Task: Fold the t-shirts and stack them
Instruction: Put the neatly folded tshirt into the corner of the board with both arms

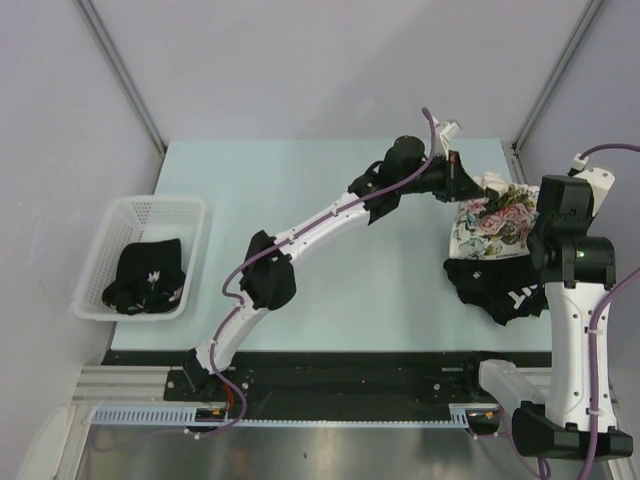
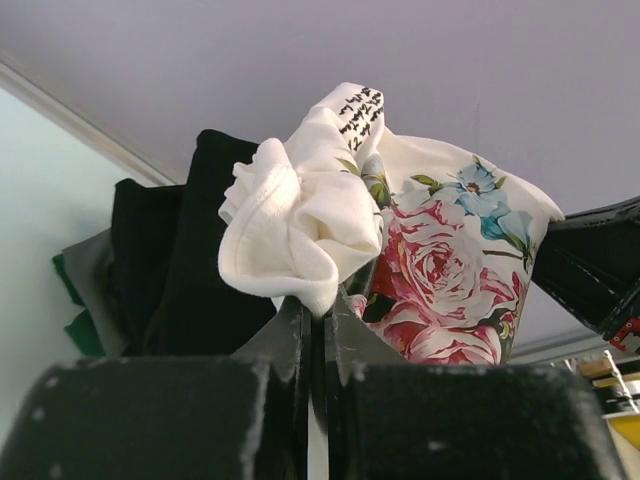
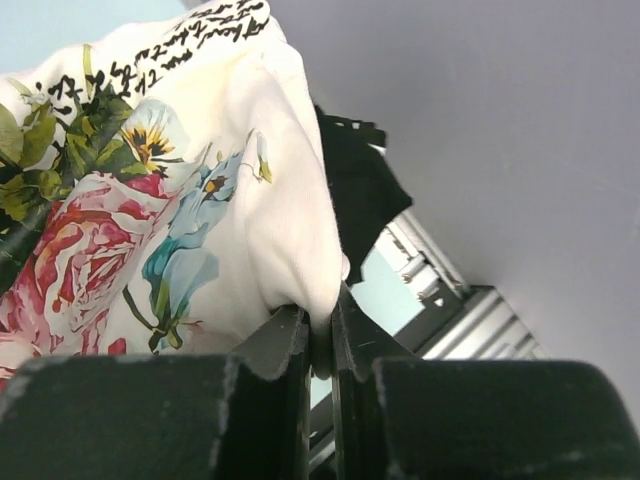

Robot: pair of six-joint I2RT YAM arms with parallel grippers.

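Both hands are clamped on one garment: the left hand (image 1: pixel 462 176) is closed on a bunched white edge of the cream t-shirt (image 1: pixel 490 220), seen pinched between its fingers in the left wrist view (image 2: pixel 315 312), and the right hand (image 3: pixel 322 312) is closed on another fold of the same cloth. The cream t-shirt is held at the far right of the table (image 1: pixel 320 200), lifted and gathered between the two hands, with its rose print turned upward. Its long axis runs roughly from the left hand across to the right arm, slanting slightly toward the near edge. Neck and sleeves cannot be made out in the crumpled cloth. In the top view the right hand is mostly hidden behind its own wrist. A black t-shirt (image 1: pixel 500 288) with white print is heaped on the table just below the cream one, partly covered by it and by the right arm, so its lettering is cut off. Another black t-shirt (image 1: pixel 148 275) is crumpled inside the white basket (image 1: pixel 150 208) at the left edge.
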